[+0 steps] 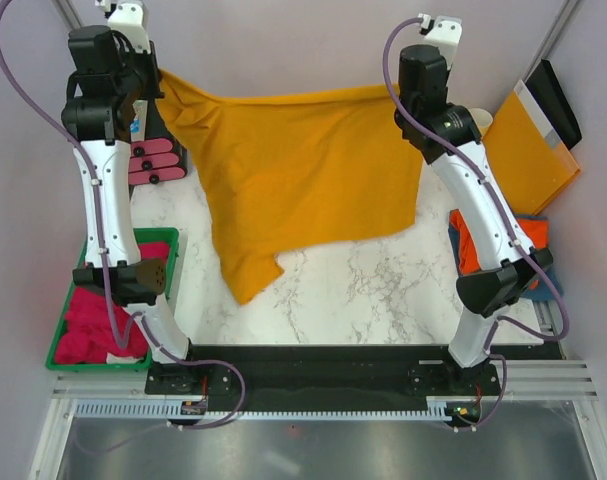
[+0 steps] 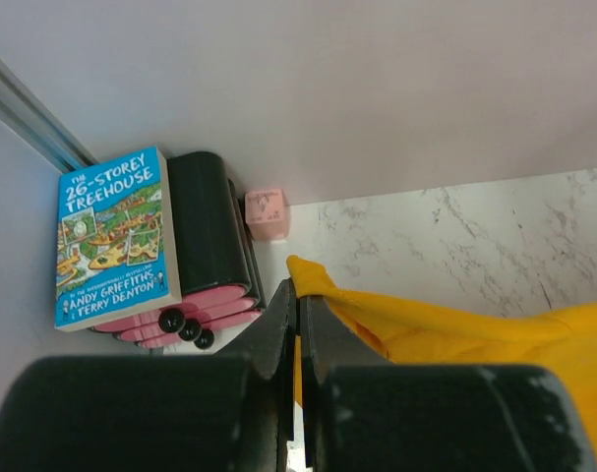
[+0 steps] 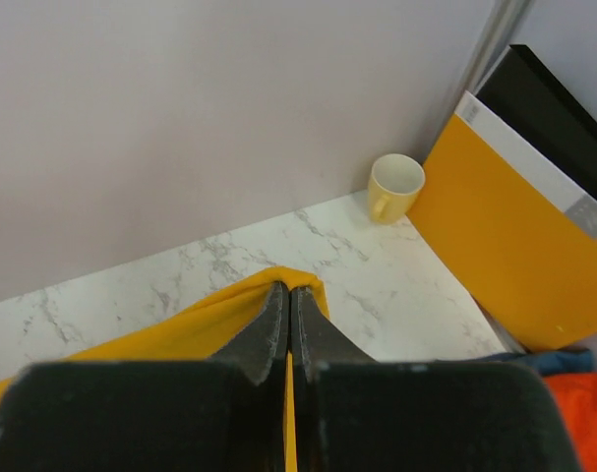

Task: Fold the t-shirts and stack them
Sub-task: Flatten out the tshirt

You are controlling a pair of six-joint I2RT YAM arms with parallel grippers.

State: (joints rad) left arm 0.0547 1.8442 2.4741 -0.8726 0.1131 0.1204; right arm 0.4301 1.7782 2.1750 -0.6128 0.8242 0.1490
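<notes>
Hands point(image 2: 296, 291) point(image 3: 288, 291) pinch mustard t-shirt point(image 1: 303, 170) over marble table point(image 1: 383, 290).

I see the mustard-yellow t-shirt point(image 1: 303, 180) lifted over the far half of the desk point(image 1: 363, 290). It is stretched wide along its top edge, with one corner pinched in the left end effector point(image 2: 298, 305) and the other in the right end effector point(image 3: 288, 295). Its body hangs unfolded, one lower corner drooping toward the desk's middle. The orange-red t-shirt point(image 3: 578, 413) lies folded at the desk's right edge with the blue t-shirt point(image 3: 559, 360) touching it, both partly hidden.

The blue book point(image 2: 111, 241), just left of the black stand point(image 2: 208, 221), reads "The 26-Storey Treehouse" and "Andy Griffiths & Terry Denton".
</notes>
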